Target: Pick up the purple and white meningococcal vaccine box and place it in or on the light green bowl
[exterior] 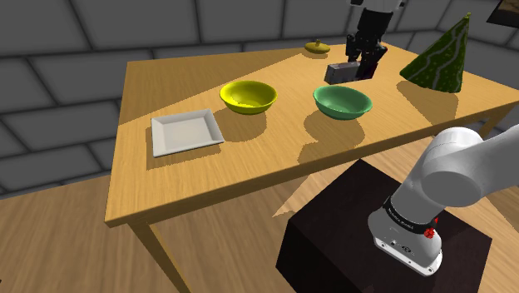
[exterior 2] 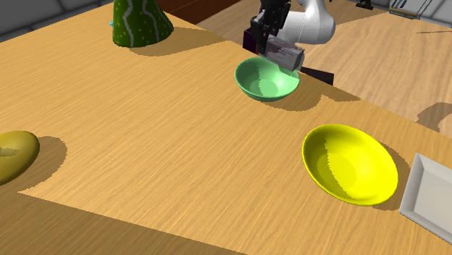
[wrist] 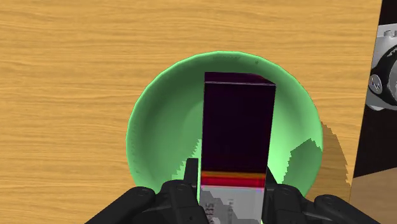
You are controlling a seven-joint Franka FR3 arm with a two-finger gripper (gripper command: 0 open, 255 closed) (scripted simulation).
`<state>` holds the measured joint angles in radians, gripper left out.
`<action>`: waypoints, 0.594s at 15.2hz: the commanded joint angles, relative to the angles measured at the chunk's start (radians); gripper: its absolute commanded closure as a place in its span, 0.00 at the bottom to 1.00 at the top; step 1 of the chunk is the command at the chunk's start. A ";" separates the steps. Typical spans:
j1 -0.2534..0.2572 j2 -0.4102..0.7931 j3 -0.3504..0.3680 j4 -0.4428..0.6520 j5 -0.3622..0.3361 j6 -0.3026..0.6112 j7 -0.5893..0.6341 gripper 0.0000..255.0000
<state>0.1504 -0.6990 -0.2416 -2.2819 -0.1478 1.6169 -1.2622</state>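
Gripper (wrist: 232,181) clasping one box (wrist: 238,121), above one green bowl (wrist: 162,127)

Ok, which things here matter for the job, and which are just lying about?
In the job: dark purple box, clasped in the pincer; light green bowl, right beneath it.
Lying about: yellow bowl; white square plate; green cone; small olive-yellow object near the table's far edge.
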 commanded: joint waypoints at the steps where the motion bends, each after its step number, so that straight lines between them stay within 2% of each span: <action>1: -0.002 -0.012 0.000 -0.034 -0.002 0.022 0.004 1.00; 9: -0.008 -0.027 -0.012 -0.151 -0.015 0.124 0.007 1.00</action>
<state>0.1429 -0.7256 -0.2510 -2.4200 -0.1607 1.7278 -1.2545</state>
